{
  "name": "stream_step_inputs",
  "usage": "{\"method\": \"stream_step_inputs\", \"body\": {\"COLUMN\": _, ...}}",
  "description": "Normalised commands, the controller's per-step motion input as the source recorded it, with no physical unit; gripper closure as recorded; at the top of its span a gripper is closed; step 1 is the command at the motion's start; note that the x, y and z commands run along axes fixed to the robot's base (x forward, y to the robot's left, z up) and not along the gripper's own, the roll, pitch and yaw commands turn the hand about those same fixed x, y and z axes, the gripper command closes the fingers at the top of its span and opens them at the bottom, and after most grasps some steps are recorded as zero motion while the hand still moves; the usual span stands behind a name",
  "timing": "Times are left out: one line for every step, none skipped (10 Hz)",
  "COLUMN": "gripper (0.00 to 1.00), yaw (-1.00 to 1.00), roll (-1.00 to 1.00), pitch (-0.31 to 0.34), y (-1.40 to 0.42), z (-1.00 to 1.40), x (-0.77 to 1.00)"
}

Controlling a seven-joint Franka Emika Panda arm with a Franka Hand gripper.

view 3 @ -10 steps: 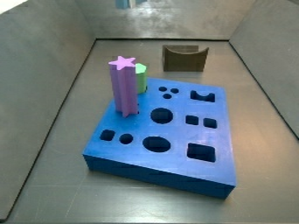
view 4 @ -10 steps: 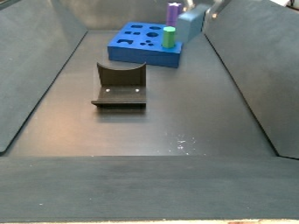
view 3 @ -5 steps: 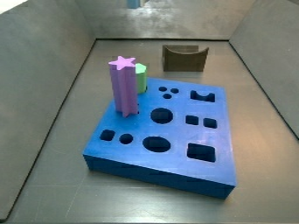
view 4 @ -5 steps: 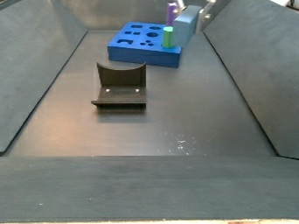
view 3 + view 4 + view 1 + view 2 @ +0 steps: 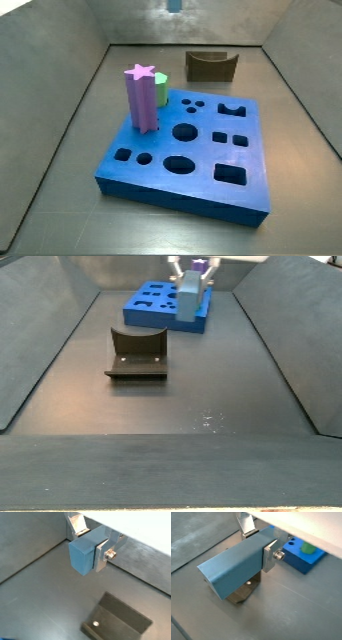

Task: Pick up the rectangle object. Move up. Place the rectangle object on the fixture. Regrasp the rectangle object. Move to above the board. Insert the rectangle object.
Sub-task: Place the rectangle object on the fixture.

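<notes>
Steel-blue rectangle object (image 5: 83, 554), bright blue board (image 5: 187, 150), silver gripper (image 5: 91, 548).

Lighting even and diffuse throughout; soft shadows only. Both side views low-resolution and grainy. Gripper (image 5: 88, 543) close-up in wrist views is slightly soft.

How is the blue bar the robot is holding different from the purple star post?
The rectangle object is steel-blue with flat sides; the purple star post is purple and star-shaped. The rectangle object hangs in the air, clamped in the gripper; the star post stands upright on the board. Both are long, slim pieces.
</notes>
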Motion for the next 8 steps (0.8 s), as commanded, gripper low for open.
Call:
{"method": "stream_step_inputs", "body": {"gripper": 1.00, "yaw": 0.08, "roll": 0.10, "pitch": 0.026, "y": 0.12, "z": -0.09, "x": 1.00}}
{"method": "stream_step_inputs", "body": {"gripper": 1.00, "yaw": 0.06, "roll": 0.08, "pitch": 0.043, "y": 0.11, "z": -0.09, "x": 1.00}}
{"method": "stream_step_inputs", "body": {"gripper": 1.00, "yaw": 0.05, "roll": 0.07, "pitch": 0.054, "y": 0.10, "z": -0.08, "x": 1.00}}
{"method": "stream_step_inputs", "body": {"gripper": 1.00, "yaw": 0.04, "roll": 0.04, "pitch": 0.079, "y": 0.09, "z": -0.07, "x": 1.00}}
{"method": "stream_step_inputs", "body": {"gripper": 1.00, "yaw": 0.04, "roll": 0.03, "pitch": 0.102, "y": 0.08, "z": -0.07, "x": 1.00}}
{"method": "stream_step_inputs", "body": {"gripper": 1.00, "yaw": 0.15, "roll": -1.00, "pitch": 0.067, "y": -0.67, "z": 0.35, "x": 0.84}}
{"method": "stream_step_inputs", "body": {"gripper": 1.00, "yaw": 0.15, "roll": -1.00, "pitch": 0.071, "y": -0.67, "z": 0.36, "x": 0.76}}
{"method": "stream_step_inputs", "body": {"gripper": 1.00, "yaw": 0.14, "roll": -1.00, "pitch": 0.092, "y": -0.39, "z": 0.23, "x": 0.59}}
